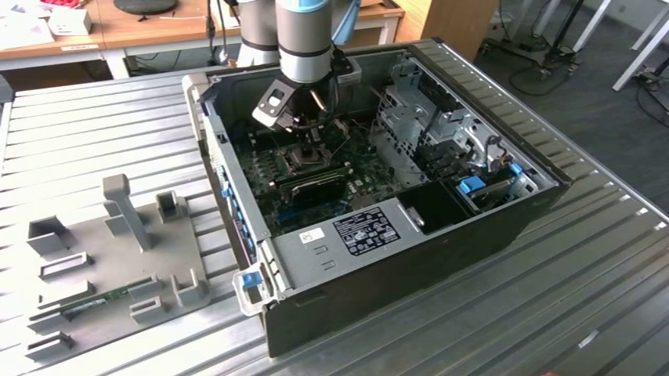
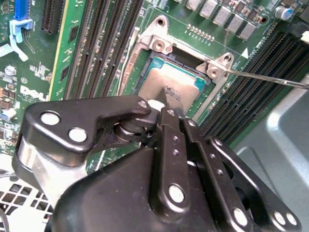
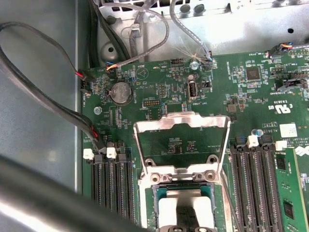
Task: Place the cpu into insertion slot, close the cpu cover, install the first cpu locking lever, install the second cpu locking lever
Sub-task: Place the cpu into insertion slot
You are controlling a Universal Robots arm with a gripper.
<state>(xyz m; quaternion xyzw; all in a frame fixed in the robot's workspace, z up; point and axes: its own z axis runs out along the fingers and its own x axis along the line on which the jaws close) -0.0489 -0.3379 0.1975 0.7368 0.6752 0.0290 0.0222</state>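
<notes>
Seating the chip: the small flat square cpu with a dull silver-grey metal top [image 2: 181,79] lies inside the small dark square insertion slot [image 2: 179,57] on the green circuit board [image 3: 159,92]. It looks level with the frame, as far as I can judge.
Claw: the black claw [image 2: 164,100] is down on the cpu, touching its top near one edge. It is shut, but not pinching the chip.
Arm: in the exterior view the grey-and-blue robot arm [image 1: 309,39] reaches straight down into the open black computer case [image 1: 418,235], which lies on its side on the ribbed metal bench [image 1: 585,258].
Cover: the thin square silvery metal cpu cover [image 3: 181,120] is swung back on its hinge, away from the slot. Bare board shows through its window, so it is not closed.
Levers: one thin silvery wire locking lever [image 2: 265,78] juts out from the slot's corner, unlatched.
Done: the placing step looks all but complete.
Left: closing the cover and fastening both levers.
Around: long black memory slots [image 2: 104,43] flank the slot. A grey parts fixture [image 1: 115,258] sits well apart at the exterior view's left.
</notes>
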